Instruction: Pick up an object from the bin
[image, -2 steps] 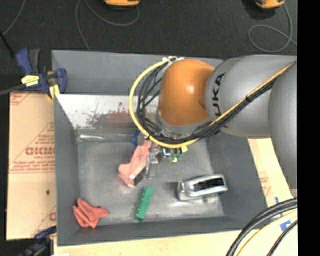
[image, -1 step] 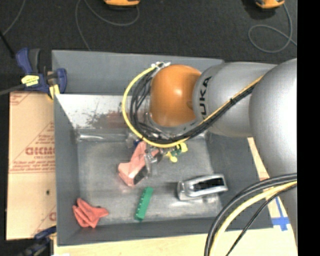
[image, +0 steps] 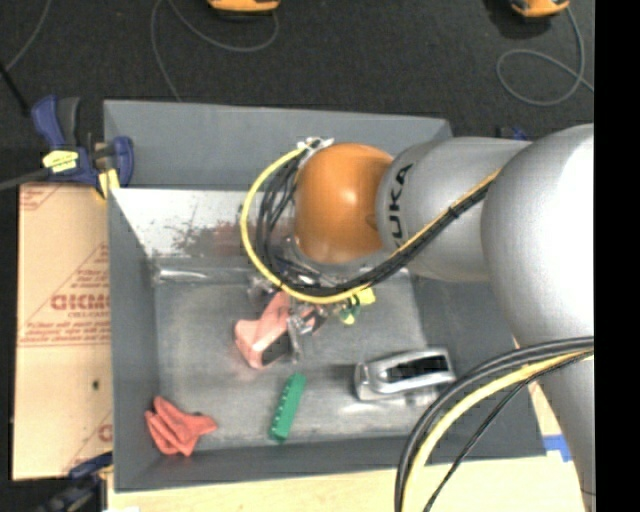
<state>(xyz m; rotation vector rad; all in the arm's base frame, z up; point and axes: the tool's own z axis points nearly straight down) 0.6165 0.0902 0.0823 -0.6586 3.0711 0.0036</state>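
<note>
The jaws hang low in the middle of the bin (image: 190, 340), right by a soft pink thing (image: 256, 340). I cannot tell if they are open or closed. It is best to squeeze its middle, then lift straight up.

Bin (image: 190, 320): grey sheet metal, matt, floor scuffed, back wall stained reddish.
Wrist cover (image: 340, 200): orange, smooth, glossy, plastic-looking.
Arm shell (image: 500, 220): silver-grey, smooth, satin sheen.
Cables (image: 258, 215): yellow and black sheathing, smooth.
Pink piece (image: 256, 337): soft-looking, matt.
Green bar (image: 287, 407): plastic, ribbed.
Red-orange rag (image: 178, 426): crumpled cloth, matt.
Silver object (image: 405, 376): glossy metallic finish, black inset.
</note>
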